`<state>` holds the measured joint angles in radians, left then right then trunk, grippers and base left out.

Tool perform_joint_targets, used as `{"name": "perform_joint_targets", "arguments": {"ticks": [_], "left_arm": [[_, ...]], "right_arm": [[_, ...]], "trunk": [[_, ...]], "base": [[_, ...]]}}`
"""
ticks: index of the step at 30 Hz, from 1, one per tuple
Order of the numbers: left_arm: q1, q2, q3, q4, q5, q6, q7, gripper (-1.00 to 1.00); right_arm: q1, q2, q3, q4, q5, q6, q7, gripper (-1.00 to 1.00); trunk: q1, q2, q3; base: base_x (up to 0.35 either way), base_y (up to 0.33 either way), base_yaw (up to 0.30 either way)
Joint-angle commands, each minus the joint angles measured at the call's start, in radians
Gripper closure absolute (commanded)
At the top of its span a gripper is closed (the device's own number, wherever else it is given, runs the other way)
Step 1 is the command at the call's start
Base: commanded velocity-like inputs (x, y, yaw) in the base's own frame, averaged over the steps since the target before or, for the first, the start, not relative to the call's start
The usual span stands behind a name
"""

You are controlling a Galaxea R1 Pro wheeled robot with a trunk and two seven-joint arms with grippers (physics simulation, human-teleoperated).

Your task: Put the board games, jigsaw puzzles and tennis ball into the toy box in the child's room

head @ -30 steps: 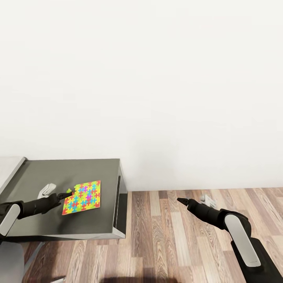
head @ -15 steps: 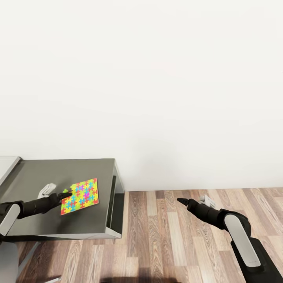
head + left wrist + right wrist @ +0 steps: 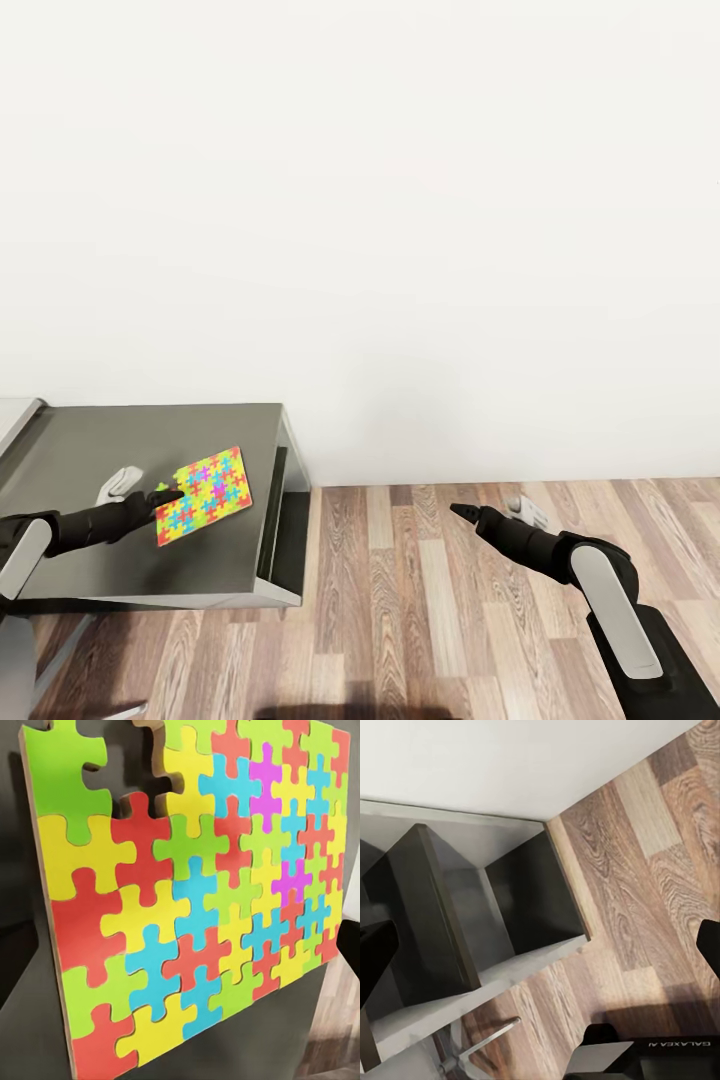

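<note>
A bright multicoloured jigsaw puzzle (image 3: pixel 205 482) lies on the dark grey table (image 3: pixel 110 440), at an angle, near the table's right end. My left gripper (image 3: pixel 168 492) is open at the puzzle's near left edge. Close up in the left wrist view, the jigsaw puzzle (image 3: pixel 195 907) lies slanted on the dark tabletop, with one piece gone from its top edge. My right gripper (image 3: pixel 457 511) hangs over the wooden floor to the right of the table, open and holding nothing; its fingertips (image 3: pixel 375 952) sit far apart in the right wrist view.
The table's right end has an open shelf recess (image 3: pixel 285 510), and the same table end (image 3: pixel 450 915) appears in the right wrist view. A white wall (image 3: pixel 400 250) runs behind. Wooden floor (image 3: pixel 420 600) stretches to the right. A pale surface (image 3: pixel 15 412) borders the table's far left.
The camera has swung right, so the table sits further left in the picture. The puzzle has turned a little beside my left gripper. The right arm is as before.
</note>
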<state>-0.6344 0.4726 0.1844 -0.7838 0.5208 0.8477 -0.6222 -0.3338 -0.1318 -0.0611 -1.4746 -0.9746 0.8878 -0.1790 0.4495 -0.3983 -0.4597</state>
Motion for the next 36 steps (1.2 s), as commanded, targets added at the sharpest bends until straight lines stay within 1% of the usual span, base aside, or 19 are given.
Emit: {"name": "perform_joint_targets", "arguments": {"ticks": [1,7,15,31,36], "left_arm": [[-0.001,0.000,0.002,0.000,-0.001,0.005,-0.003,-1.00],[-0.001,0.000,0.002,0.000,-0.001,0.005,-0.004,-1.00],[-0.001,0.000,0.001,0.000,-0.001,0.005,-0.005,-1.00],[-0.001,0.000,0.002,0.000,-0.001,0.005,-0.006,-1.00],[-0.001,0.000,0.002,0.000,-0.001,0.005,-0.007,-1.00]], "right_arm": [[-0.001,0.000,0.000,-0.001,-0.011,0.003,-0.010,-1.00],[-0.001,0.000,-0.002,-0.001,-0.010,0.003,-0.010,-1.00],[-0.001,0.000,-0.001,-0.001,-0.010,0.003,-0.010,-1.00],[-0.001,0.000,-0.001,-0.001,-0.010,0.003,-0.010,-1.00],[-0.001,0.001,-0.002,-0.002,-0.010,0.003,-0.010,-1.00]], "trunk": [[0.001,-0.002,-0.001],[0.001,-0.002,-0.001],[0.001,-0.002,0.004],[0.001,-0.002,0.005],[0.001,-0.002,0.009]], "base": [[0.000,-0.002,0.000],[0.000,0.000,-0.007],[0.000,0.000,-0.124],[0.000,0.000,-0.007],[0.000,0.000,-0.122]]}}
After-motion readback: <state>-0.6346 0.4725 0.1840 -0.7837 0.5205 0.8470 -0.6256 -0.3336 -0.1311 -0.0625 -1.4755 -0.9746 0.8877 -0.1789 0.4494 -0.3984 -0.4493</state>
